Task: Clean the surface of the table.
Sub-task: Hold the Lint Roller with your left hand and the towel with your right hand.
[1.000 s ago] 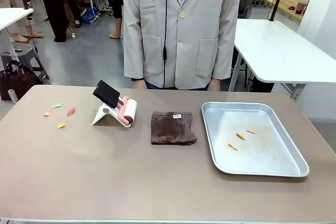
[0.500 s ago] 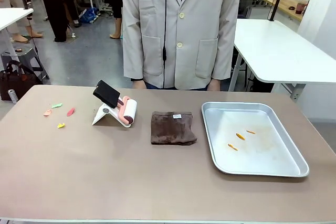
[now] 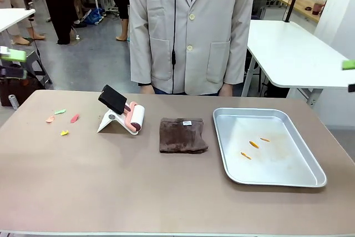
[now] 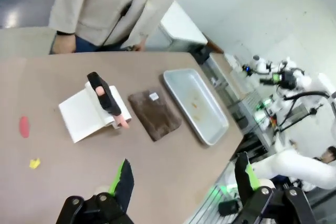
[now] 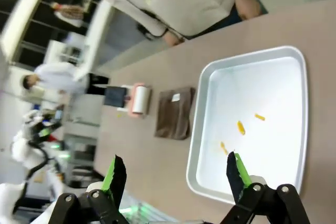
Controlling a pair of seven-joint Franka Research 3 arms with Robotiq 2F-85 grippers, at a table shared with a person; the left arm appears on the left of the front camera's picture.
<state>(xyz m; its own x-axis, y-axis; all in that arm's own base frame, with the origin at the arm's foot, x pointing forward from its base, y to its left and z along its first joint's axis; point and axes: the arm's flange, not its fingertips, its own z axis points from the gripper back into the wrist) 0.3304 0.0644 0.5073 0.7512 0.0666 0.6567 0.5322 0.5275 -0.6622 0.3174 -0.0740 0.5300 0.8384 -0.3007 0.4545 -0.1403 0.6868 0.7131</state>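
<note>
Both sets of jaws wide apart, empty: left gripper (image 4: pixel 184 179), right gripper (image 5: pixel 176 174). Matte taupe-brown table (image 3: pixel 111 192) between robot and person: rigid, smooth, nothing to grab. Small coloured scraps (image 3: pixel 74 117) near far-left corner. Soft brown folded cloth (image 3: pixel 183 135) mid-tabletop, probably pinch its edge.

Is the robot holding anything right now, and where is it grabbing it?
Nothing is held. The left end effector and the right end effector both stand open and empty, away from the roller, cloth and tray.

Lint roller (image 3: pixel 126 116), brown cloth (image 3: pixel 183 135), silver tray (image 3: pixel 288 166)
</note>
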